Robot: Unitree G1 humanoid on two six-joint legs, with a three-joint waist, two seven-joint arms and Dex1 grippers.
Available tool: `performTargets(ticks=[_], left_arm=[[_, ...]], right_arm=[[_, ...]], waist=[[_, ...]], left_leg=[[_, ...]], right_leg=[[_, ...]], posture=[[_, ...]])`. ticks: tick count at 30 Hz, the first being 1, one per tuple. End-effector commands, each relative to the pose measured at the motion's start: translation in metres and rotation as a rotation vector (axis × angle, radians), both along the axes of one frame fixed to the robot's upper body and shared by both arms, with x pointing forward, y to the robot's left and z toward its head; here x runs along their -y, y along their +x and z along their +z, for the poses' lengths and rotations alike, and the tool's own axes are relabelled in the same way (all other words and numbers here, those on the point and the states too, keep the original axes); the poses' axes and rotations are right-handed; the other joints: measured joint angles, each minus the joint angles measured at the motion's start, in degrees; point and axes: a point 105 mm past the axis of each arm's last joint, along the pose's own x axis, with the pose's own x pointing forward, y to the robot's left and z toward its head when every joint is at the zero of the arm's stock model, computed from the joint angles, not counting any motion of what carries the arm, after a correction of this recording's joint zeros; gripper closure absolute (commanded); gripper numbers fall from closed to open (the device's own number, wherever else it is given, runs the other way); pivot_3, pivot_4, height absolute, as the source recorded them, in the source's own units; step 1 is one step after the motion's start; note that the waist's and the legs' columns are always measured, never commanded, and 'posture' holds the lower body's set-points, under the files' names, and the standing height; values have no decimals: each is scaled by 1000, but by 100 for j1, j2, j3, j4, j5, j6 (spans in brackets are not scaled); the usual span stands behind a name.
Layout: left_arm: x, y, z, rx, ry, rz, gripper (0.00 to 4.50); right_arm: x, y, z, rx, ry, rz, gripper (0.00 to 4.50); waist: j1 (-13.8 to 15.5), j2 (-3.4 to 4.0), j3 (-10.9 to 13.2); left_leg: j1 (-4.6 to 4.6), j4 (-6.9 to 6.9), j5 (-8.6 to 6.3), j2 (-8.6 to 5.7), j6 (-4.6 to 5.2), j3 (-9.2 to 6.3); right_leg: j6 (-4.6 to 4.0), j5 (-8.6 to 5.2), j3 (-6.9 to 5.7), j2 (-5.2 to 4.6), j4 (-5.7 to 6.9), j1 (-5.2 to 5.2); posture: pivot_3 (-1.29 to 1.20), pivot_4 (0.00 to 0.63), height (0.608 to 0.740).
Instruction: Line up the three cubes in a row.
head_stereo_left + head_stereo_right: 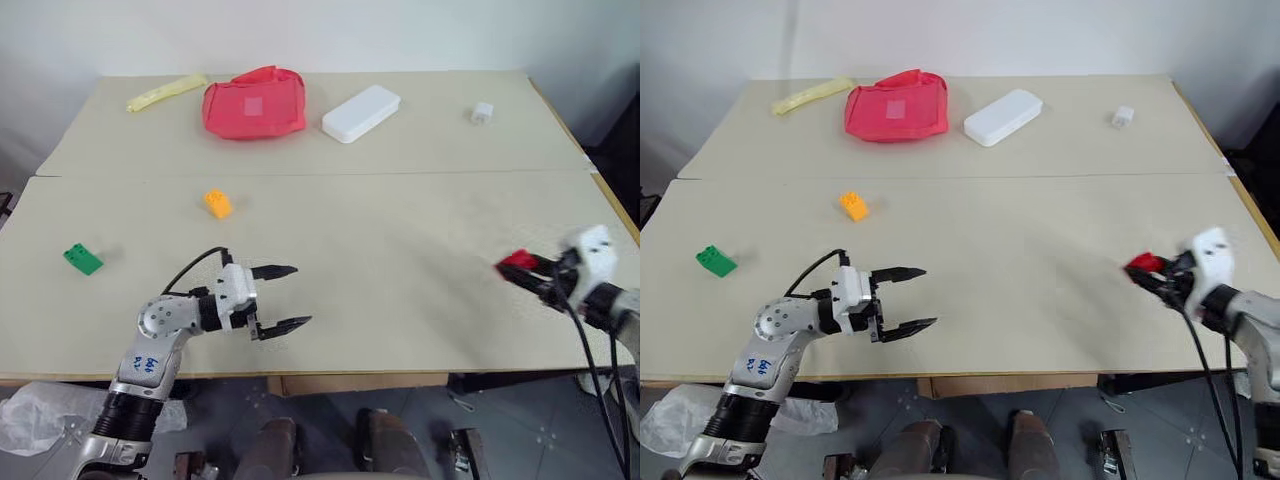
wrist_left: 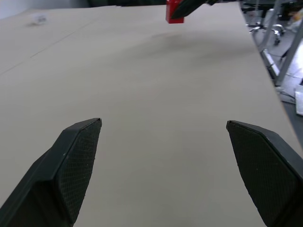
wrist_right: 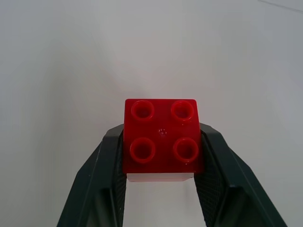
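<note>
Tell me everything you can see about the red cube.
The red cube is a small glossy plastic building brick with four round studs in a square on one face. It is clamped between the two black fingers of the right tool, one on each of two opposite sides, studs facing the wrist camera. It is held off the tan table, near its right edge.

- Both eye views look forward and down from the head onto the same table, far edge toward 12 o'clock, near edge at 6.
- Left wrist view sits low, skimming level across the tabletop toward the red cube.
- Right wrist view looks down close on the red cube between its fingers.
</note>
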Motion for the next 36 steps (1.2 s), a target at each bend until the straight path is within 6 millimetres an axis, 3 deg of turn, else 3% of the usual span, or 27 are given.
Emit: performTargets(ticks=[1,3,7,11,21,33,36], left_arm=[[-20,-4,7,45,-13,50,0],[-23,-6,7,33,-10,61,0],[-38,-18,2,5,26,113,0],[-43,-24,3,1,27,159,0],[-46,-33,4,-6,25,210,0],[-51,-34,5,-10,34,226,0],[-55,-35,4,-14,29,257,0]], right_arm=[[-66,-4,17,-13,-38,338,2995],[-86,-4,18,-29,-69,440,2995],[-140,0,0,-69,-273,713,2995],[-163,16,-5,-42,-301,755,2995],[-180,18,-18,-24,-261,818,2995],[-181,23,-24,6,-248,852,2995],[-178,24,-20,42,-277,851,2027]], waist=[[-50,-4,2],[-41,-4,3],[-40,-9,5],[-19,-9,5],[-50,-9,5],[-51,-9,5],[-53,-9,5]], left_leg=[[1,0,0,1,-1,0],[-4,0,-1,2,-3,-5],[-23,2,-3,-4,0,-26],[-30,0,-6,-10,-1,-41],[-35,-3,-6,-17,-2,-64],[-32,-1,-6,-17,-3,-64],[-30,-1,-6,-17,-3,-63]], right_leg=[[0,0,1,1,1,-1],[-1,0,-2,0,-3,-3],[-2,0,-21,-10,-24,-4],[-2,0,-40,-15,-35,-1],[-3,0,-65,-17,-31,7],[-3,0,-64,-16,-29,10],[-3,0,-64,-16,-28,10]], posture=[[0,150,740],[0,150,740],[0,150,740],[0,150,740],[0,150,740],[0,150,740],[0,150,740]])
